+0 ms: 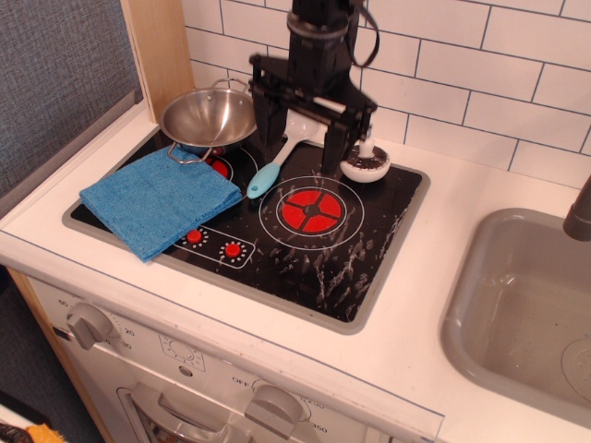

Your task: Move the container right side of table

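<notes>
The container (209, 115) is a shiny steel pot with wire loop handles. It sits upright on the back-left burner of the black cooktop (351, 258) set in the white table (462, 332). My black gripper (302, 152) hangs at the back of the cooktop, to the right of the pot and apart from it. Its two fingers are spread wide and hold nothing. A spoon with a blue handle (277, 157) lies between the fingers on the cooktop.
A folded blue cloth (159, 198) lies on the cooktop's left front, just in front of the pot. A small white knobbed piece (365, 164) sits by the right finger. A red burner (312, 210) is mid cooktop. The grey sink (522, 314) fills the right side.
</notes>
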Controlling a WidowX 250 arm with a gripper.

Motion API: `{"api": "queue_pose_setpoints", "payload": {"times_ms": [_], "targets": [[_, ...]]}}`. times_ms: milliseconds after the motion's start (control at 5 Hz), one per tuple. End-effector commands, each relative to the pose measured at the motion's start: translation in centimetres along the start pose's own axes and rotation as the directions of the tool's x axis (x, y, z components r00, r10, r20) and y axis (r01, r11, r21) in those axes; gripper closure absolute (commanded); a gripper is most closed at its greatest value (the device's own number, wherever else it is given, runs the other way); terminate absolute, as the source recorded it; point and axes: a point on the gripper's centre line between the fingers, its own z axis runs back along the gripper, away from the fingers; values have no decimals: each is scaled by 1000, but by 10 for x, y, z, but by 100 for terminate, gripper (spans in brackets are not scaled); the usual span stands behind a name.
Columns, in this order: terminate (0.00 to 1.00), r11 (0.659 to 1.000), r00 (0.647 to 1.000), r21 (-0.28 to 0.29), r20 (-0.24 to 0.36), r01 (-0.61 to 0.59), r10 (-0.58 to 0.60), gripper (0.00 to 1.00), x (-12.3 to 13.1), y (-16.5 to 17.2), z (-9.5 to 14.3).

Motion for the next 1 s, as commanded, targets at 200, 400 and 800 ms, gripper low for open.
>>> {"api": "queue_pose_setpoints", "payload": {"times_ms": [200, 400, 800], "targets": [[0, 988, 990, 51, 10, -144, 144, 0, 35, 69, 0], [0, 984, 984, 48, -33, -174, 175, 0, 45, 87, -20], [0, 979, 974, 21, -101, -202, 203, 100, 44, 98, -47]]}}
